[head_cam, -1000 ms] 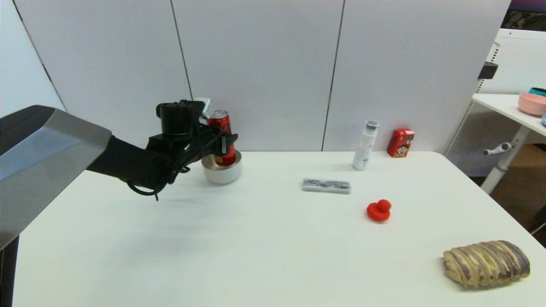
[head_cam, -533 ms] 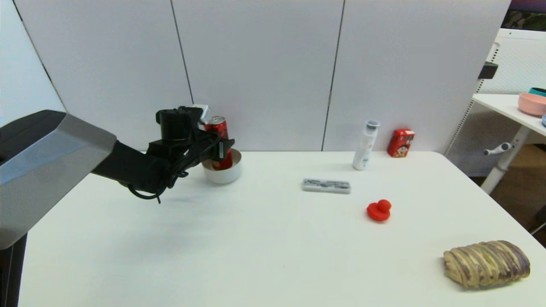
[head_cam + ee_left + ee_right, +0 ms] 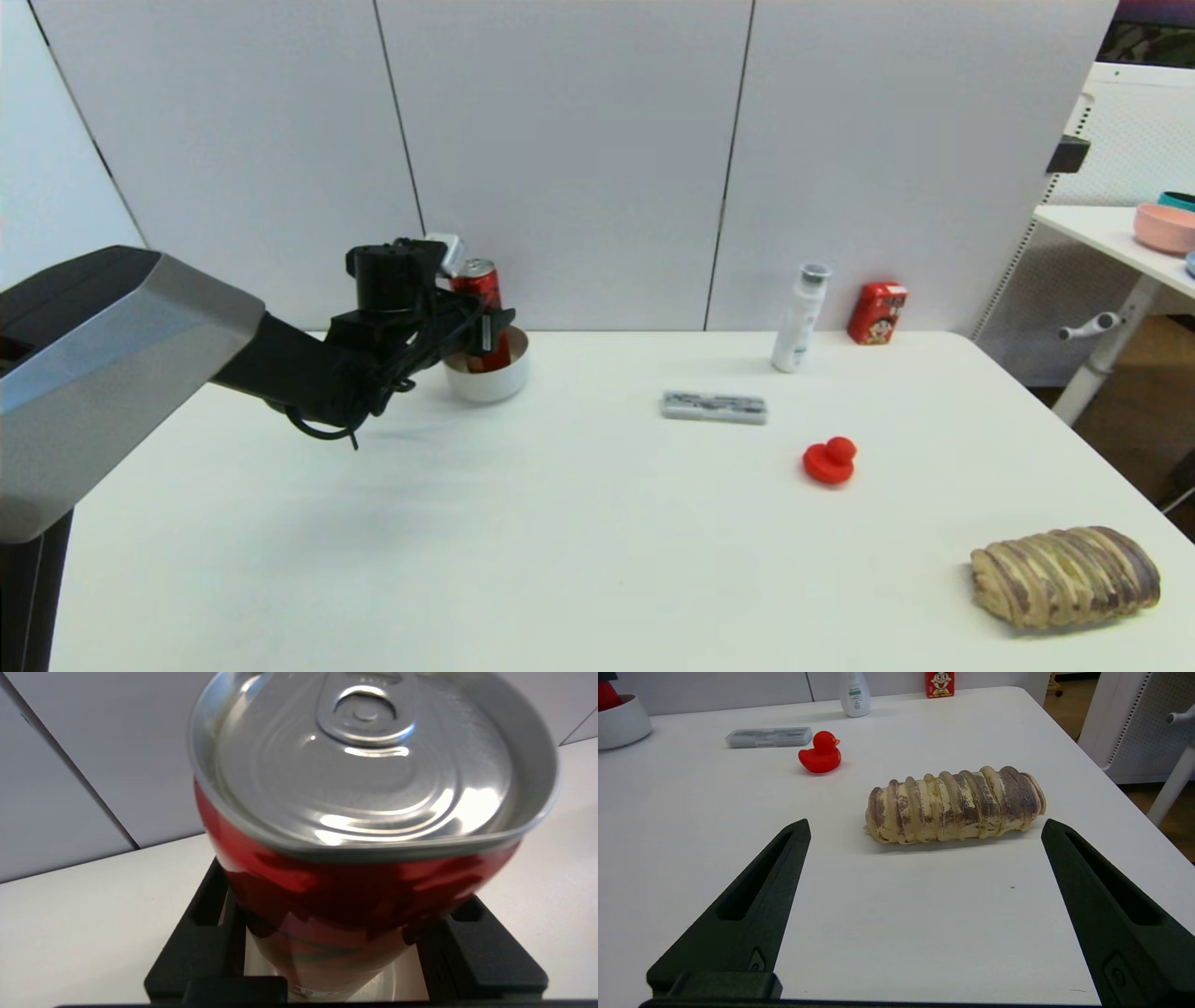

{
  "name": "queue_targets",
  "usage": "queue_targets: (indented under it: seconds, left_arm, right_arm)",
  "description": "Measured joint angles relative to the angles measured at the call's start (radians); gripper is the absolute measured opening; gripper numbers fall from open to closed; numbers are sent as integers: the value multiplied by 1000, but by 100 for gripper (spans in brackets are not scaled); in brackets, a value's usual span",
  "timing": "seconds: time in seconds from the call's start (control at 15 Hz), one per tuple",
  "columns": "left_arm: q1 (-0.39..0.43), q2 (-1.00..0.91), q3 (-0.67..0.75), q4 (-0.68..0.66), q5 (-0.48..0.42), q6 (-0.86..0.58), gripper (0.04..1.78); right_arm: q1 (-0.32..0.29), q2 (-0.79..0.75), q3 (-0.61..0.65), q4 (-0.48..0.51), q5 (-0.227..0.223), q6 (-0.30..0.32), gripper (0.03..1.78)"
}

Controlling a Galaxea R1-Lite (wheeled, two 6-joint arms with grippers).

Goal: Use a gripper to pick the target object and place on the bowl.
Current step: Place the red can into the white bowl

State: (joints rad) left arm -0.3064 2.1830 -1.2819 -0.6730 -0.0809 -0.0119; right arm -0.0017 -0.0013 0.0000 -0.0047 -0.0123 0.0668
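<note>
The red soda can point(image 3: 478, 285) stands upright with its base down inside the off-white bowl point(image 3: 485, 383) at the back left of the table. My left gripper point(image 3: 490, 331) is shut on the can's middle, just above the bowl's rim. In the left wrist view the can's silver top point(image 3: 364, 765) fills the picture, the black fingers point(image 3: 210, 933) flank the can, and the bowl's white inside point(image 3: 411, 975) shows below it. My right gripper point(image 3: 925, 826) is open and empty, low over the near right of the table, and it is out of the head view.
A white bottle point(image 3: 799, 317) and a small red carton point(image 3: 876, 314) stand at the back. A grey case point(image 3: 714, 407), a red rubber duck point(image 3: 829, 460) and a bread loaf point(image 3: 1064, 577) lie to the right. A pink bowl point(image 3: 1165, 227) sits on a side table.
My left gripper has come down with the can, so the can's base has sunk deeper into the bowl. The right arm has not moved.
</note>
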Motion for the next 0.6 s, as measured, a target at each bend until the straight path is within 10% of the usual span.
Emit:
queue_targets:
  seconds: [0.6]
  left_arm:
    - [-3, 0, 7, 8, -1, 1, 98]
  right_arm:
    - [0, 0, 0, 0, 0, 0, 171]
